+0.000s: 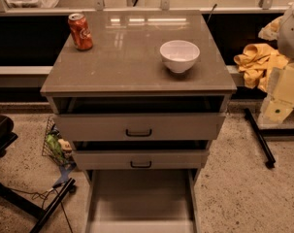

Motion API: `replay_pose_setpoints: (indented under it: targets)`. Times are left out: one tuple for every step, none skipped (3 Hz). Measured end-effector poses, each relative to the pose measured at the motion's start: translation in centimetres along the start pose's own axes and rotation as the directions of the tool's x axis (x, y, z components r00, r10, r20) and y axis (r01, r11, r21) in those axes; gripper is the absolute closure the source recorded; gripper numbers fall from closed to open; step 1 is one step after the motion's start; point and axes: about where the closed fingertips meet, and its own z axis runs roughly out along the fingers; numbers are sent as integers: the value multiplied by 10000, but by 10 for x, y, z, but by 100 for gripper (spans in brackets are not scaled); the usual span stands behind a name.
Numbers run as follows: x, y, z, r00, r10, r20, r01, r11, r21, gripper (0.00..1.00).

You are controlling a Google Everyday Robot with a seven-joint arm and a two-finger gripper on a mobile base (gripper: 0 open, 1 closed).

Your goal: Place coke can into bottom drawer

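The coke can [80, 31] stands upright on the back left corner of the grey cabinet top [127, 62]. The bottom drawer [140, 198] is pulled out wide toward me, and its plain grey floor shows with nothing on it. My gripper [278, 109] hangs at the end of the pale arm at the right edge of the view, beside the cabinet higher than its top. It is far from the can and holds nothing that I can see.
A white bowl [179, 55] sits on the cabinet top at the right. The two upper drawers [139, 127] with black handles stand slightly open. A yellow cloth [255, 62] lies at the right, a wire basket [57, 147] and black chair base [1, 135] at the left.
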Motion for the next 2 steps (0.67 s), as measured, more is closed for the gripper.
replay_pose_setpoints:
  targets:
    - [0, 0, 0, 10000, 0, 1, 0, 10000, 2, 0]
    - [-11, -12, -3, 9996, 70, 284, -82, 9990, 440, 0]
